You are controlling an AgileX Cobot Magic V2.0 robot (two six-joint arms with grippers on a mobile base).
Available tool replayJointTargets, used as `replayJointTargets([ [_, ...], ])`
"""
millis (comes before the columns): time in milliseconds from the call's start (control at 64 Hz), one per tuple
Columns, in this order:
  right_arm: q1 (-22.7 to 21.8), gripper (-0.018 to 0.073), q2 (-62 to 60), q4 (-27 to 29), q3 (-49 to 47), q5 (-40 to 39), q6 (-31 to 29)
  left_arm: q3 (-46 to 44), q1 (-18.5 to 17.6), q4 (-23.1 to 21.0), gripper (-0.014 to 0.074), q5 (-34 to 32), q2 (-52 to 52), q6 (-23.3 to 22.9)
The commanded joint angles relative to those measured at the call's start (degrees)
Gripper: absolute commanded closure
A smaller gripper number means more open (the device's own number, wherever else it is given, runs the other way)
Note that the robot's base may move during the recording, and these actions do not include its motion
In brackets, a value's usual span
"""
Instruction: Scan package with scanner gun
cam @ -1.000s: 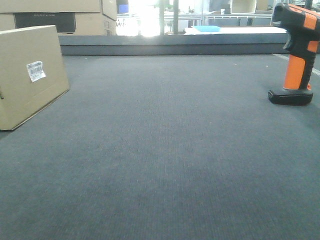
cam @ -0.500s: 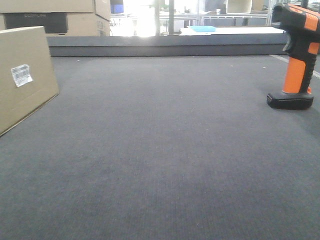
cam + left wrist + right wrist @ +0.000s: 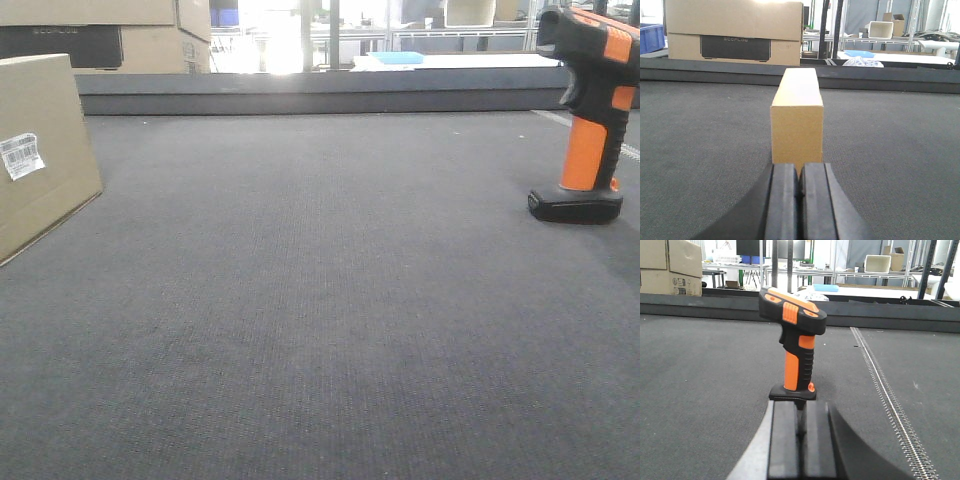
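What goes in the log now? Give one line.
left claw shut | right claw shut | package standing, not held | scanner gun upright, not held

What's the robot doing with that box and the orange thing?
It's getting ready to scan. The flat tan cardboard box with a white barcode label stands on the grey carpeted surface, straight ahead of the left gripper, whose fingers are shut. The black-and-orange pistol-shaped scanner gun stands upright on its foot in front of the right gripper. Neither gripper seems to be touching anything, so nothing is picked up yet.
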Motion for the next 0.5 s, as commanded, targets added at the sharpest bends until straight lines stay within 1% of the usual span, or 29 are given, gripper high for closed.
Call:
replayJointTargets([
  [0, -0.06, 0.0727, -0.18, 0.13, 0.01, -0.95, -0.19, -0.22, 0.12, -0.37, 0.0708, -0.85, -0.24, 0.15],
  [485, -0.06, 0.0727, -0.18, 0.13, 0.01, -0.95, -0.19, -0.22, 0.12, -0.39, 0.0708, -0.94, -0.24, 0.15],
])
